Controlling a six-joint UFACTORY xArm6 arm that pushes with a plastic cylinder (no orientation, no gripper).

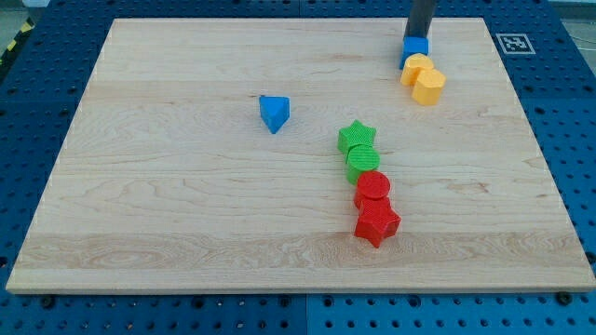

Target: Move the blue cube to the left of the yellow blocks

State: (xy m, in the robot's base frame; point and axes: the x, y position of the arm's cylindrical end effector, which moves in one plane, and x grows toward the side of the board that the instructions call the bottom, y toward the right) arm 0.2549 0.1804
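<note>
Board [186, 233]: pale wooden tabletop on a blue perforated bench [577, 140]; you see all four of its edges.

Nearest the bottom edge, right of centre: red star block [376, 224]; touching it on the far side, red cylinder block [372, 189]; the two form the near end of a short column.

Next up the same column: green cylinder block [361, 163], touching the red cylinder; beyond it, green star block [356, 137], touching the green cylinder; the four pieces run in one line toward the top edge.

Mid-board, left of that column and well apart from it: blue triangular block [274, 113], standing alone.

Toward the top right corner: two yellow blocks touching each other; the nearer yellow block [429, 86] lies slightly to the view's right; the farther yellow block [417, 68] sits just behind it; their exact shapes you cannot tell.

Close to the top edge: blue cube [415, 46], touching the far side of the farther yellow block, so it lies behind the yellow pair rather than at their left.

Rod: dark shaft entering from the top edge; my tip [416, 37] meets the far top of the blue cube; you have no gripper here to be open or closed, only the rod.

Top right corner, off the board: black-and-white marker tag [515, 43] on the bench.
</note>
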